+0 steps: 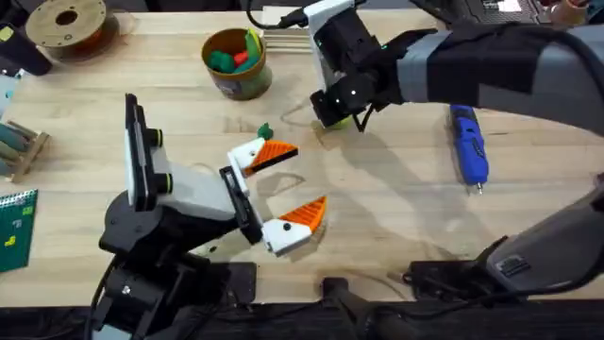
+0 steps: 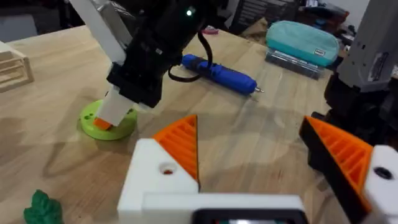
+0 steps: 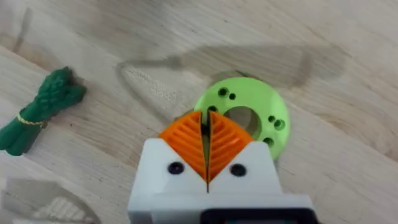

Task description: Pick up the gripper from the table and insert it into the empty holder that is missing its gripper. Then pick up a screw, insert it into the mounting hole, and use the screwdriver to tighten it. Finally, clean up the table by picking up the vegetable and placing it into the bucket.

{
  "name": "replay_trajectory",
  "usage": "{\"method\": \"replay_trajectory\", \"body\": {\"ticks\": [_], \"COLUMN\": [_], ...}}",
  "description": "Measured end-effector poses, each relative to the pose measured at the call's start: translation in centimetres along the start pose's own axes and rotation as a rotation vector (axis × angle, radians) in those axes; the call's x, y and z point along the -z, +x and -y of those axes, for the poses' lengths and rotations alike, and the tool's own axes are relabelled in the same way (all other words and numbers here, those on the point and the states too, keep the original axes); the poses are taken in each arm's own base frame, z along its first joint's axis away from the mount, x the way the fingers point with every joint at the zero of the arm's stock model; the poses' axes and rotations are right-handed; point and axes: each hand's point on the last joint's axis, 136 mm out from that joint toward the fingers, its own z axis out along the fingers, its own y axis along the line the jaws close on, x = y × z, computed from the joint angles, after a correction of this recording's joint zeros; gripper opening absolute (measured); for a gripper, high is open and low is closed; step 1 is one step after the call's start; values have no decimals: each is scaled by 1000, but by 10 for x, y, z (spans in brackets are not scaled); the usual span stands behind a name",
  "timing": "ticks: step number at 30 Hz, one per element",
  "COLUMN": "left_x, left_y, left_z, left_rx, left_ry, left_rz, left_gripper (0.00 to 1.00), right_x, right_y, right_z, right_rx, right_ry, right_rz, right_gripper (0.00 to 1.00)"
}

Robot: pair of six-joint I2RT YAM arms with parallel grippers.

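My left gripper [image 1: 285, 184] stands open over the table's middle. Each of its white holders [image 2: 155, 174] carries an orange wedge gripper [image 2: 181, 146], and a small round mounting hole [image 2: 166, 168] shows in the far holder. My right gripper [image 3: 207, 121] is shut, its orange pads pressed together, tip down on a bright green disc [image 3: 264, 115]. The dark green vegetable [image 1: 265, 130] lies between the disc and the left gripper, and in the right wrist view the vegetable [image 3: 37, 112] lies beside the disc. The blue screwdriver [image 1: 469, 144] lies at the right. The olive bucket [image 1: 236, 80] stands at the back.
The bucket holds several colourful toys [image 1: 231, 57]. A brown filament spool [image 1: 66, 24] sits at the back left, and a wooden rack [image 1: 24, 146] and a green board [image 1: 17, 227] are at the left edge. A teal pouch [image 2: 305, 40] lies beyond the screwdriver.
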Motion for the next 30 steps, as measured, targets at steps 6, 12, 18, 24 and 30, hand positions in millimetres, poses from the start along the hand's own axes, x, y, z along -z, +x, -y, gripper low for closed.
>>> {"method": "replay_trajectory", "body": {"ticks": [6,12,18,24,30], "left_x": [0,0,0,0,0], "left_y": [0,0,0,0,0], "left_z": [0,0,0,0,0], "left_rx": [0,0,0,0,0], "left_ry": [0,0,0,0,0], "left_rz": [0,0,0,0,0], "left_gripper": [987,987,987,987,987], "right_x": [0,4,24,51,78], "right_y": [0,1,-2,-10,4], "right_z": [0,0,1,1,4], "right_rx": [0,0,5,20,49], "right_ry": [1,1,-1,-5,2], "right_rz": [0,-5,10,58,-30], "right_gripper": [8,8,8,8,7]}}
